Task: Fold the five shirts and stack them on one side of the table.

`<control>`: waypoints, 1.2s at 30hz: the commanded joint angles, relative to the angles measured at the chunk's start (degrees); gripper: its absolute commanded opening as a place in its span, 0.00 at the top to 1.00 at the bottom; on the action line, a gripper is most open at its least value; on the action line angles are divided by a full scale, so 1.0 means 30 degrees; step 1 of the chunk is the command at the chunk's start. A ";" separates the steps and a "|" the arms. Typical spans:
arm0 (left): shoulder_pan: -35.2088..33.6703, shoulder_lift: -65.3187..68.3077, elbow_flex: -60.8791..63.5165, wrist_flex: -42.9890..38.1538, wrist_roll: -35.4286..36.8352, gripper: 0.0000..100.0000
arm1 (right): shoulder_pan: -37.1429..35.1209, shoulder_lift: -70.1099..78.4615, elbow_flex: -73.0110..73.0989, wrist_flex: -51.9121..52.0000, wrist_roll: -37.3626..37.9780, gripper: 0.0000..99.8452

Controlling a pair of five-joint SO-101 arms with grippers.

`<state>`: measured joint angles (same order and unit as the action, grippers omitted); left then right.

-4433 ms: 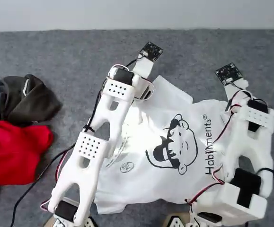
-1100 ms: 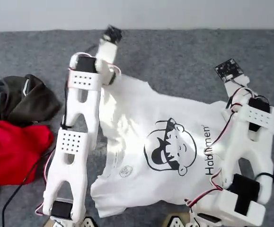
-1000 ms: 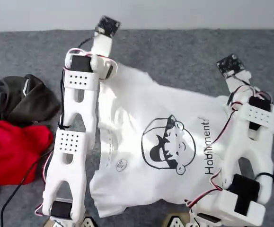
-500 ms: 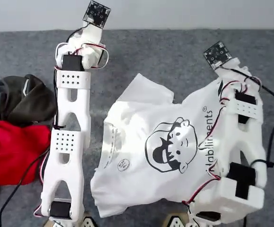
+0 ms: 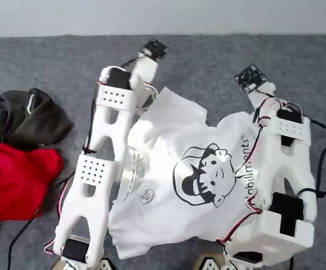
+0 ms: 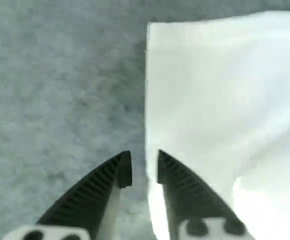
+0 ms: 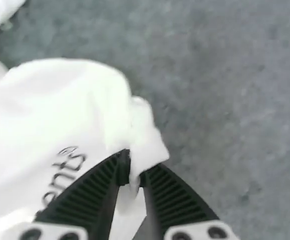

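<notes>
Right jaws are pinching a bunched fold at the edge of the white shirt, pressed together on the cloth, with grey surface showing just beyond. A line of black lettering is running along the shirt close beside those jaws; too partial here to read. Left jaws are standing slightly spread, a narrow gap between them, holding nothing. One tip is sitting over the bare surface, the other over the shirt, the straight cloth edge lining up with the gap. From above, the shirt is lying spread and rumpled between the two arms, front up. It is carrying a black cartoon face at centre, the lettering down the side nearest the right arm, and a small round stamp near the left arm. Well apart, at the surface's edge, a red garment is lying heaped against a dark garment.
</notes>
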<state>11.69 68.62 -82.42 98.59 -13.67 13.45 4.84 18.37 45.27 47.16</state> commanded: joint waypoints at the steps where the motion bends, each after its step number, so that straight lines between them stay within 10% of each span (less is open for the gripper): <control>1: 0.0293 -0.1377 0.1099 0.0674 0.1465 0.82 | -0.0220 -0.1304 -0.0293 0.2037 -0.0469 0.99; 25: 0.0674 -1.0696 2.0234 0.0586 0.1963 0.98 | -0.0249 -0.1451 -0.0352 0.6930 -0.1143 0.99; 36: -0.0762 -1.5297 2.0176 0.0293 0.3839 0.79 | -0.0249 -0.1451 -0.0352 0.6930 -0.1114 0.99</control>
<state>12.04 26.51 -21.93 99.21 -2.77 13.45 3.69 18.37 65.41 44.09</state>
